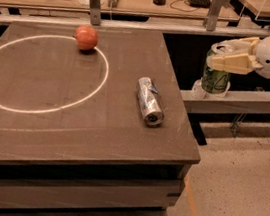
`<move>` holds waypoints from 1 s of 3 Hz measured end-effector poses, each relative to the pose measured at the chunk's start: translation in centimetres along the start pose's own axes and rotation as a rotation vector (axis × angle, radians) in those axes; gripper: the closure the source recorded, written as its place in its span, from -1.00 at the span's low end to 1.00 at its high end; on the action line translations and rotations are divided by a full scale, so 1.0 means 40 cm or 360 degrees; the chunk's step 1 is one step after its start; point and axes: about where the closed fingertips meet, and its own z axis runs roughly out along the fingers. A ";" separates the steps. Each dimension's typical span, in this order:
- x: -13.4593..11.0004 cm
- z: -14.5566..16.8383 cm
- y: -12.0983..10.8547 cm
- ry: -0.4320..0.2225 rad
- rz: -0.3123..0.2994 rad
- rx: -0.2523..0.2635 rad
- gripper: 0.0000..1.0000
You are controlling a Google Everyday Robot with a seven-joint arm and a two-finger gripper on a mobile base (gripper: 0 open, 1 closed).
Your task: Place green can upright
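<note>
The green can [215, 77], green and white with a silver top, hangs upright in my gripper [225, 57] to the right of the table, beyond its right edge and above the floor gap. The cream fingers [230, 64] are shut around the can's upper part. The white arm reaches in from the right edge of the view. The dark table [47, 117] lies to the left of the can.
A silver can with blue and red marks [149, 101] lies on its side near the table's right edge. A red apple [86, 38] sits on a white circle [4, 103] drawn on the tabletop. A grey rail [242, 100] runs below the can. Cluttered benches stand behind.
</note>
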 end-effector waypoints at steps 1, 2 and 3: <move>0.009 -0.017 -0.041 0.0129 0.0083 0.0077 1.00; 0.058 0.008 -0.138 0.0245 0.0069 0.0256 1.00; 0.097 0.038 -0.217 0.0255 -0.0015 0.0386 1.00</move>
